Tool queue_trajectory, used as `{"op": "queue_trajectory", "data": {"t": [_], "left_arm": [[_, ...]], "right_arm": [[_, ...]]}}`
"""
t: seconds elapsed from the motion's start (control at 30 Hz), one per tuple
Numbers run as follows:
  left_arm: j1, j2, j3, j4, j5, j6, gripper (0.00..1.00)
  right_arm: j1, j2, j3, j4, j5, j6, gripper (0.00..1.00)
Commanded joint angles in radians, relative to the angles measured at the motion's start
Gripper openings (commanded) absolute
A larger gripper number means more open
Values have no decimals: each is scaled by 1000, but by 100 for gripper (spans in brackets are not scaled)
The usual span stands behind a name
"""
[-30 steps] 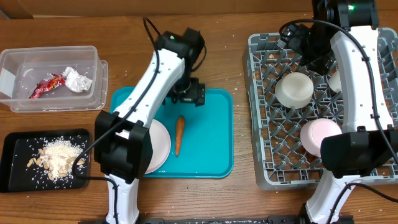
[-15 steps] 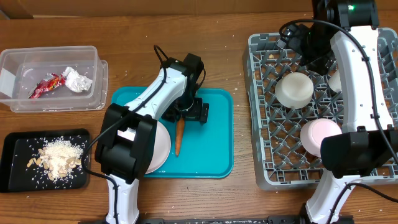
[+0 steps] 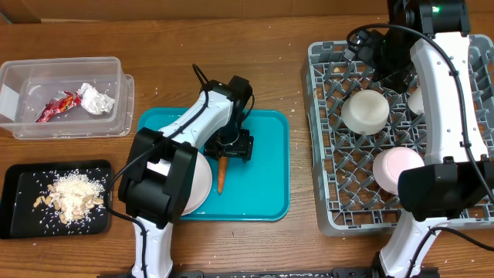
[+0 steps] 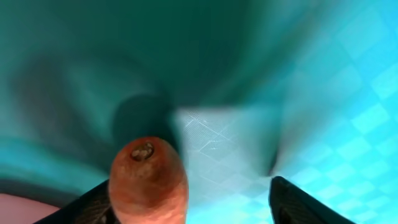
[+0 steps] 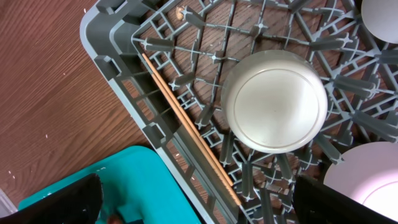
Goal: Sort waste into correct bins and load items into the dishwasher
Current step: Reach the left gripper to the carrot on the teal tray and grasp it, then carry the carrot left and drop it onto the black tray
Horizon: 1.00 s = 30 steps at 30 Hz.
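Overhead, the carrot (image 3: 221,174) lies near the middle of the teal tray (image 3: 266,185), running from 12 to 6 o'clock. The left gripper (image 3: 231,147) is down over its 12 o'clock end. A white plate (image 3: 197,179) sits on the tray at the carrot's 9 o'clock, partly under the arm.

From the left wrist, the stump end of the carrot (image 4: 148,180) stands between the dark fingers (image 4: 297,202), close to the one at 9 o'clock. The jaws are spread wide, with bare tray between the carrot and the finger at 3 o'clock. I cannot tell whether the near finger touches it.

Off the tray, at 10 o'clock, a clear bin (image 3: 116,69) holds a red wrapper (image 3: 58,106) and crumpled foil (image 3: 96,99). At 8 o'clock a black tray (image 3: 19,181) holds rice and scraps.

The dish rack (image 3: 320,154) stands at the tray's 3 o'clock with a cream bowl (image 3: 365,110) and a pink bowl (image 3: 397,168) upside down in it. The right gripper (image 5: 202,202) hangs above the rack's 11 o'clock corner, its fingers wide apart and holding nothing. Below it chopsticks (image 5: 186,134) lie along the rack's edge.
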Motion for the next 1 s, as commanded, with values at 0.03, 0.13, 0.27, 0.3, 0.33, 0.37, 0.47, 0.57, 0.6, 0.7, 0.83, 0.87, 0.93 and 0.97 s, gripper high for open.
{"op": "queue_trajectory", "data": {"t": [0.03,0.13,0.27,0.3,0.33,0.37,0.47,0.57,0.6,0.7,0.83,0.87,0.93,0.97], "left_arm": [[-27,-13,-34,9,-21,-65,71],[-37,-13,-39,24,-49,-94,68],[-41,-13,-39,34,-62,-105,47],[-41,-13,-39,32,-64,-105,40],[-41,-13,-39,32,-64,-105,33],[-41,-13,-39,31,-64,-105,30],[-41,-13,-39,26,-68,-104,27],[-39,-13,-34,11,-80,-102,20],[-39,-13,-30,5,-86,-101,17],[-38,-13,6,-26,-114,-101,14],[-30,-13,105,-81,-128,-101,15],[-24,-13,138,-98,-127,-101,14],[-3,-13,212,-141,-127,-101,13],[12,-13,255,-164,-127,-101,13]], "right_arm": [[-4,-24,-2,4,-6,-3,100],[-4,-24,-2,4,-6,-3,100],[-4,-24,-2,4,-6,-3,100],[-4,-24,-2,4,-6,-3,100],[-4,-24,-2,4,-6,-3,100],[-4,-24,-2,4,-6,-3,100],[-4,-24,-2,4,-6,-3,100],[-4,-24,-2,4,-6,-3,100],[-4,-24,-2,4,-6,-3,100],[-4,-24,-2,4,-6,-3,100],[-4,-24,-2,4,-6,-3,100],[-4,-24,-2,4,-6,-3,100],[-4,-24,-2,4,-6,-3,100],[-4,-24,-2,4,-6,-3,100]]}}
